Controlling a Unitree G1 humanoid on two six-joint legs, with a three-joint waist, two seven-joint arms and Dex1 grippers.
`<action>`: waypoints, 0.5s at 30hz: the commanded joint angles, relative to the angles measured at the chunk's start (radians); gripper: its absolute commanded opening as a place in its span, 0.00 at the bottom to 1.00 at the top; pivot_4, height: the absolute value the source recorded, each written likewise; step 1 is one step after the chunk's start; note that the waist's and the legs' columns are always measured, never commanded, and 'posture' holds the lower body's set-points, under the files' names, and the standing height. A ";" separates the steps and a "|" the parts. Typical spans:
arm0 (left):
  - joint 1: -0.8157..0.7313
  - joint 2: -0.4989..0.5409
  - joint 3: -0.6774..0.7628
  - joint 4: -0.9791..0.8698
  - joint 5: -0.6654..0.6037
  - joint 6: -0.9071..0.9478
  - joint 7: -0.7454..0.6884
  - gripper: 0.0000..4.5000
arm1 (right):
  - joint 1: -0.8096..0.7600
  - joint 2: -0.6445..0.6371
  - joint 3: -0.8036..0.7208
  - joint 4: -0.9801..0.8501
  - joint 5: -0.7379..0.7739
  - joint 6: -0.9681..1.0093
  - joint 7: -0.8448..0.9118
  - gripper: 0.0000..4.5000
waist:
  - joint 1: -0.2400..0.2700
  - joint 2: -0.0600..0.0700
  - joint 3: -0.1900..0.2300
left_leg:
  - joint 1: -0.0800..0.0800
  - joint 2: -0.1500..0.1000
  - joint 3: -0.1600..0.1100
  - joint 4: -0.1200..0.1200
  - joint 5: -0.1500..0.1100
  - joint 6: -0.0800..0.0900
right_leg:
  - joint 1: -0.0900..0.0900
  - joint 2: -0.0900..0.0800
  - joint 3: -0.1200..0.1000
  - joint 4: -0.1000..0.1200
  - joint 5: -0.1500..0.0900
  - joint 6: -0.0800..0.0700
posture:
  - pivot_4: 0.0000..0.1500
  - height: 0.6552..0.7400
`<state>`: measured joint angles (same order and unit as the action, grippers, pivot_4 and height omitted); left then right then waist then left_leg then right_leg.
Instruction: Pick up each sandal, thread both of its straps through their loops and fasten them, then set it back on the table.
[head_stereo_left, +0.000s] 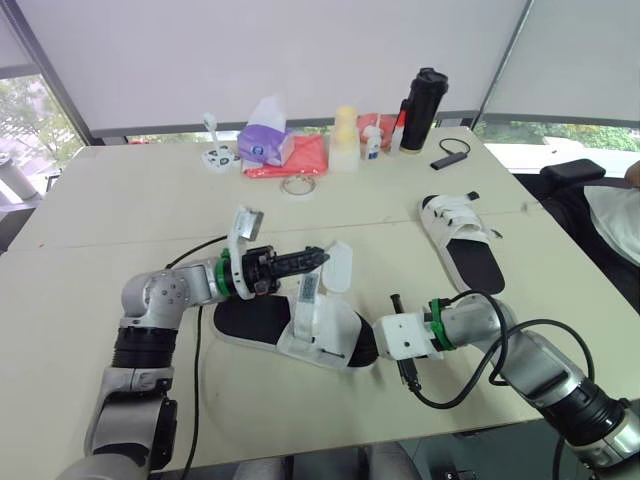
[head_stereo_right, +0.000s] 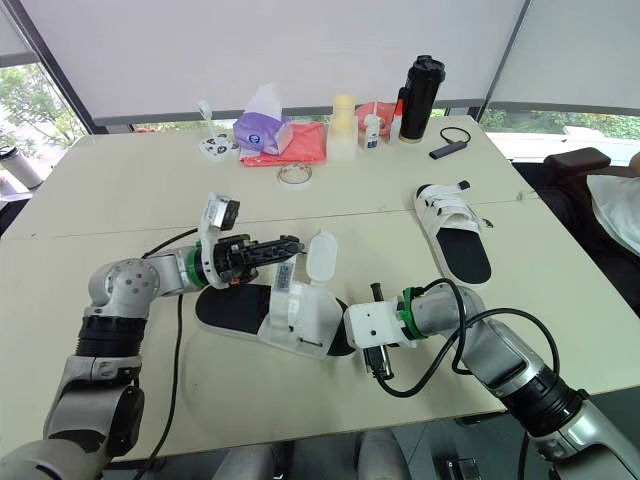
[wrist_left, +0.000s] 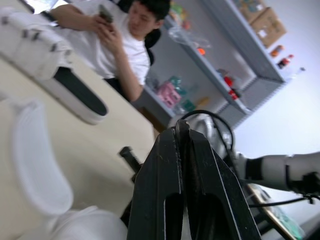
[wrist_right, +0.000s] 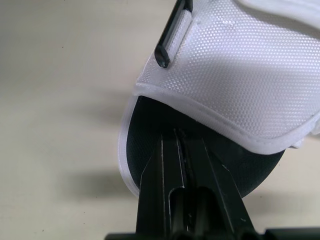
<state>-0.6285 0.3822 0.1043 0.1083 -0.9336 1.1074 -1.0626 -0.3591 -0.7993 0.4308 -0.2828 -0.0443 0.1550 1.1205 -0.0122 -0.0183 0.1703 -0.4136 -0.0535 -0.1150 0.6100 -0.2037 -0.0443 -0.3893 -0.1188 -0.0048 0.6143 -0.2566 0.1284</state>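
The near sandal (head_stereo_left: 290, 330), white with a black sole, lies in front of me with its straps undone. One white strap flap (head_stereo_left: 339, 266) stands up from it. My left gripper (head_stereo_left: 318, 258) hovers above the sandal, shut, its tips right beside that flap; it holds the end of another white strap between its fingers (wrist_left: 175, 165). My right gripper (wrist_right: 181, 137) is shut too and rests on the black insole (wrist_right: 145, 130) at the sandal's right end, under the edge of the white upper (wrist_right: 240, 75). The second sandal (head_stereo_left: 462, 238), its straps across it, lies further back on the right.
Along the table's far edge stand a black bottle (head_stereo_left: 422, 108), a purple tissue pack (head_stereo_left: 265, 142), a red cloth (head_stereo_left: 305, 158), a pale bottle (head_stereo_left: 345, 140), a ring (head_stereo_left: 297, 185) and a black dongle (head_stereo_left: 450, 155). A person (wrist_left: 125, 45) sits at the right side.
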 joint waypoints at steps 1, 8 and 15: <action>-0.031 -0.011 0.027 -0.013 -0.042 -0.007 -0.014 0.01 | 0.027 -0.007 0.036 0.077 -0.085 0.062 -0.016 0.00 | 0.000 0.000 0.000 | 0.000 0.000 0.000 0.000 0.000 0.000 | 0.000 0.000 0.000 0.000 0.000 0.000 | 1.00 1.00; -0.028 -0.024 -0.006 0.035 0.013 -0.072 -0.011 0.01 | 0.031 -0.010 0.033 0.072 -0.086 0.064 -0.017 0.00 | 0.001 0.000 0.000 | 0.000 0.000 0.000 0.000 0.000 0.000 | 0.000 0.000 0.000 0.000 0.000 0.000 | 1.00 1.00; -0.010 -0.043 -0.056 0.131 0.112 -0.178 -0.037 0.01 | 0.028 -0.006 0.035 0.074 -0.087 0.064 -0.018 0.00 | 0.000 0.000 0.000 | 0.000 0.000 0.000 0.000 0.000 0.000 | -0.001 0.000 0.000 -0.001 0.000 0.000 | 1.00 1.00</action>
<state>-0.6360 0.3425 0.0500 0.2395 -0.8310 0.9559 -1.0832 -0.3567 -0.7993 0.4292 -0.2838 -0.0446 0.1555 1.1197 -0.0120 -0.0183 0.1703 -0.4136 -0.0535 -0.1149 0.6100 -0.2037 -0.0443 -0.3897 -0.1190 -0.0048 0.6135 -0.2566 0.1283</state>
